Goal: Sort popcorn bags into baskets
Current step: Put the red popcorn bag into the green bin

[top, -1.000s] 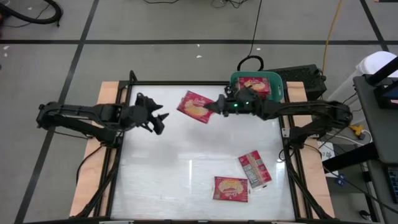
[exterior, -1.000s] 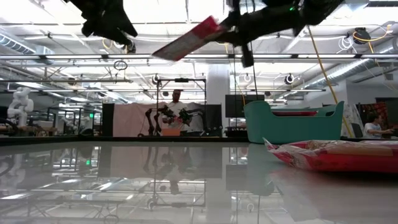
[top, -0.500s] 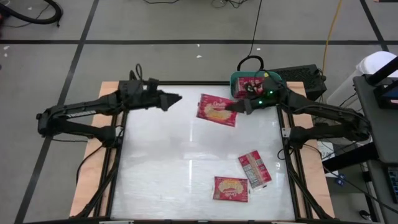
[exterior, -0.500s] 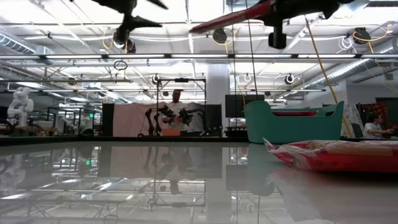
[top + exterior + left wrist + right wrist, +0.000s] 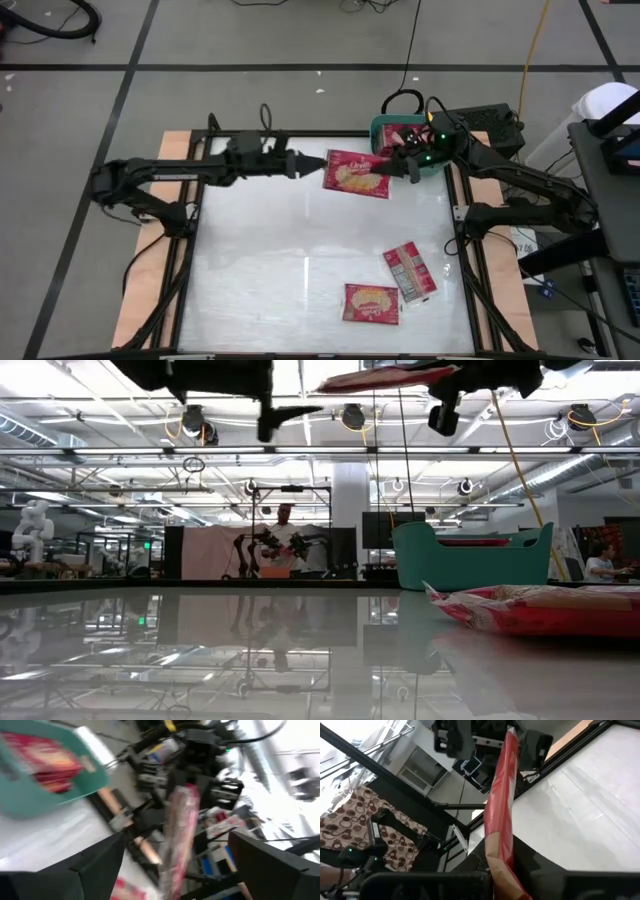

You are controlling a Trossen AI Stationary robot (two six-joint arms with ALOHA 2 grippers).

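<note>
**Held packet near the tub: risks and legible print**

We see the right gripper (image 5: 400, 167) clamped on one edge of a flat red popcorn packet with a yellow-tan picture (image 5: 356, 174), carried high above the table's far edge, just beside the teal-green plastic tub with a rolled rim (image 5: 446, 130) at the far right corner. The left gripper (image 5: 312, 164) has its fingers spread wide, empty, pointing at the packet's free edge. We judge three risks: the edge-only hold may let the packet sag or slip short of the tub; the packet may catch the rim; the two grippers, so near, may collide. One red packet (image 5: 372, 303) and one packet lying grey-white back up (image 5: 410, 271) remain near the table's near right corner. A script logo shows on the held packet, and we can read it as "Orville".
</note>
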